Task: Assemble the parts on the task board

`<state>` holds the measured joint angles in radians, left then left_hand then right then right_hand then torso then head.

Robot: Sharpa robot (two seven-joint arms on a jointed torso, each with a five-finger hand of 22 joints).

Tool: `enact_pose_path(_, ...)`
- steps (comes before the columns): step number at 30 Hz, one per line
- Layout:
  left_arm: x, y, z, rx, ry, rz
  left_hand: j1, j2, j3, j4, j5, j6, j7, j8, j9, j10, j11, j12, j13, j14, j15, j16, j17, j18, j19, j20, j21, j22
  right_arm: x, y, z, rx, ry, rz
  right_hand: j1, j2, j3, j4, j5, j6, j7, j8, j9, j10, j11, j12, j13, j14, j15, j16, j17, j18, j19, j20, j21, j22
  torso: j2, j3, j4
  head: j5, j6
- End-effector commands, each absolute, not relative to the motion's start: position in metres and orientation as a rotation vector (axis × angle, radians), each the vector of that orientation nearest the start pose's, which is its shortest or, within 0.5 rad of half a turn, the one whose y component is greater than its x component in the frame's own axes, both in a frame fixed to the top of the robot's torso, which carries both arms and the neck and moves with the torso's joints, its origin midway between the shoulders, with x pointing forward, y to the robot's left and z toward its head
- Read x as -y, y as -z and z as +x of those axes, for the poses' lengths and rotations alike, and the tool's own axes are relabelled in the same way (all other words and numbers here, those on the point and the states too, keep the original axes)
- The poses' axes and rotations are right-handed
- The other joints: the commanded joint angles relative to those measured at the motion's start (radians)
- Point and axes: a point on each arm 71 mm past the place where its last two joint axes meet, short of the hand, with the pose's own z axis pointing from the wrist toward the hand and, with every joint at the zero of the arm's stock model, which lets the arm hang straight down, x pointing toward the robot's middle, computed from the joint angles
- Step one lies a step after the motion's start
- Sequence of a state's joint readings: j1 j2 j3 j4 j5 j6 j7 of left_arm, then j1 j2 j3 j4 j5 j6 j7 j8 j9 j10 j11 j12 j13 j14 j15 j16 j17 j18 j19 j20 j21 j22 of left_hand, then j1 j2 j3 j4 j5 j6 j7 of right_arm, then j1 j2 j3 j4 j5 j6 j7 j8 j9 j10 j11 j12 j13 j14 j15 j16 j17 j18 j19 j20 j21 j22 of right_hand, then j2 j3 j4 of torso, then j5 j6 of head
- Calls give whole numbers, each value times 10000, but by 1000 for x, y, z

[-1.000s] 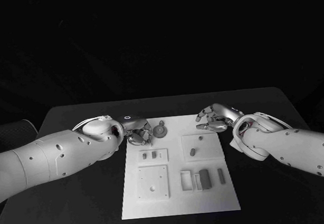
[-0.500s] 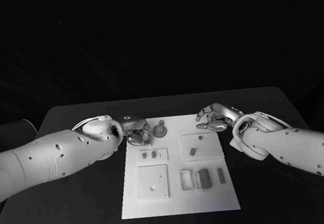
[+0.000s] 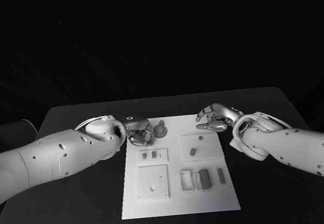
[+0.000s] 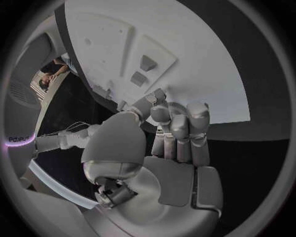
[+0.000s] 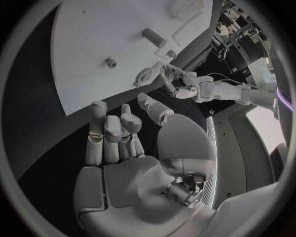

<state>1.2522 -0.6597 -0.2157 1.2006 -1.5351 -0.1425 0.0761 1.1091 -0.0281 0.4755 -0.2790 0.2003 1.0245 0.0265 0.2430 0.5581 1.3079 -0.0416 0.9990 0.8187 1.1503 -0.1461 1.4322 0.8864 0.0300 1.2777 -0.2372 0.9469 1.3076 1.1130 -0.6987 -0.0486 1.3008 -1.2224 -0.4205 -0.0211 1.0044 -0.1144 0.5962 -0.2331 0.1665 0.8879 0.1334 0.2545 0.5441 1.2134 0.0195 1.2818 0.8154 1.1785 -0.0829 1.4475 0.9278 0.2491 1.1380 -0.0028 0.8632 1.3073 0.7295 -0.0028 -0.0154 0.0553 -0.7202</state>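
Note:
The white task board (image 3: 177, 198) lies in the middle of the black table. My left hand (image 3: 139, 134) is at the board's far left corner, fingers curled, beside a round grey part (image 3: 160, 129) with a small knob, which lies on the board. From the right wrist, that left hand (image 5: 185, 87) has its fingertips beside the round part (image 5: 145, 76). In its own wrist view the left hand (image 4: 167, 143) has thumb and fingers pressed together and the part is hidden. My right hand (image 3: 214, 118) hovers over the far right corner, fingers loosely bent, holding nothing (image 5: 123, 143).
A short peg (image 3: 191, 152) and a small stud (image 3: 201, 138) stand in a raised square plate. Two small pieces (image 3: 150, 155) sit in a left plate, and dark bars (image 3: 205, 178) lie near the front right. A plain plate (image 3: 153, 182) is at the front left.
My left hand has turned a little and edged toward the round part. The right hand and the parts on the board have stayed where they were.

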Motion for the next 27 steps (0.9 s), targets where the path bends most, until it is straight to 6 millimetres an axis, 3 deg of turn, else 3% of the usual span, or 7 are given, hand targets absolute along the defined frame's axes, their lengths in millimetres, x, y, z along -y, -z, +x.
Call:
enact_pose_path(1, -193, 245, 519, -18833, 5543, 4814, -19, 43, 7, 44, -55, 518, 448, 29, 11, 52, -2, 28, -13, 61, -12, 27, -15, 1016, 68, 17, 45, 145, 194, 240, 506, -17025, -7355, 1106, -42, -18, -21, 40, 21, -3, 43, -46, 14, 9, 42, 0, 16, 76, 22, -47, -5, 127, -25, -68, -30, 172, 1, 1, -1, -3, -5)
enact_pose_path(27, -197, 247, 519, -18995, 5325, 4865, 5, 37, 18, 34, -55, 563, 439, 66, 42, 54, -10, 30, -27, 59, -17, 27, -23, 1011, 66, 15, 38, 141, 194, 241, 506, -17033, -7350, 1105, -44, -18, -22, 42, 22, -3, 43, -48, 20, 8, 42, 1, 16, 77, 22, -47, -4, 127, -24, -69, -30, 172, 1, -7, 3, -7, -42)
